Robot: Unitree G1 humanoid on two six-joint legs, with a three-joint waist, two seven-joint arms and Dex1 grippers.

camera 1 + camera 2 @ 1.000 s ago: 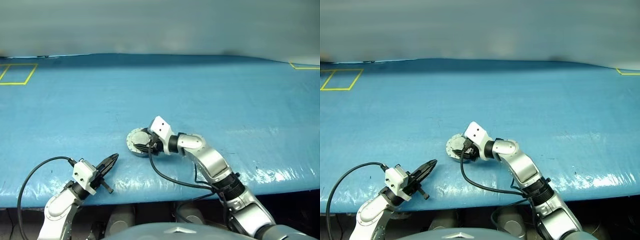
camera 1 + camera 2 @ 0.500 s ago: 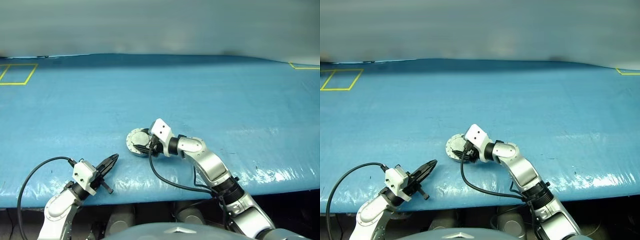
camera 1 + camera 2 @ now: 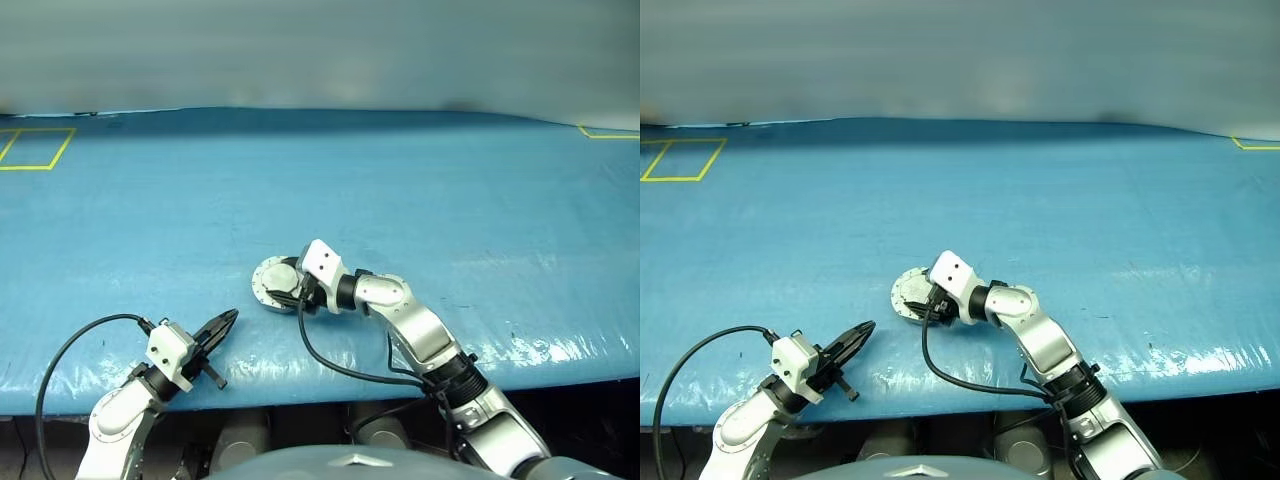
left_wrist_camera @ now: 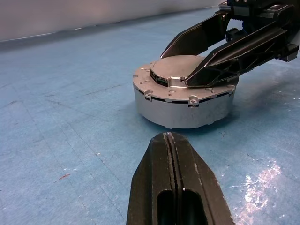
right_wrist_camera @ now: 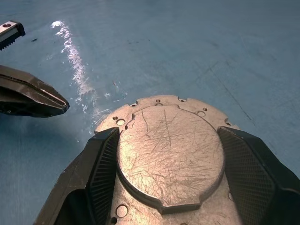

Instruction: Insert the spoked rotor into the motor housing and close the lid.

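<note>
While the right tool (image 3: 293, 291) reaches in over the motor housing (image 4: 183, 105) from its right side, its two black fingers (image 5: 96, 164) are spread wide, one on each side of the raised round centre of the lid (image 5: 168, 152). The pads lie close against the edges of that centre plate, though actual contact cannot be made out for certain. The lid sits flat on top of the housing with its plain grey scratched face up, and small screw holes ring its outer flange. The housing itself stands upright on the blue bench (image 3: 450, 200), near the middle and toward the near edge. The spoked rotor cannot be made out under the lid. The left tool (image 3: 222, 325) is down at the bench top just inside the near edge, to the left of the housing and well apart from it, with its tips aimed at the housing and its fingers pressed together on nothing. A black cable (image 3: 70, 345) loops back from the left wrist. Yellow tape lines (image 3: 35, 148) mark the far left corner of the bench.
</note>
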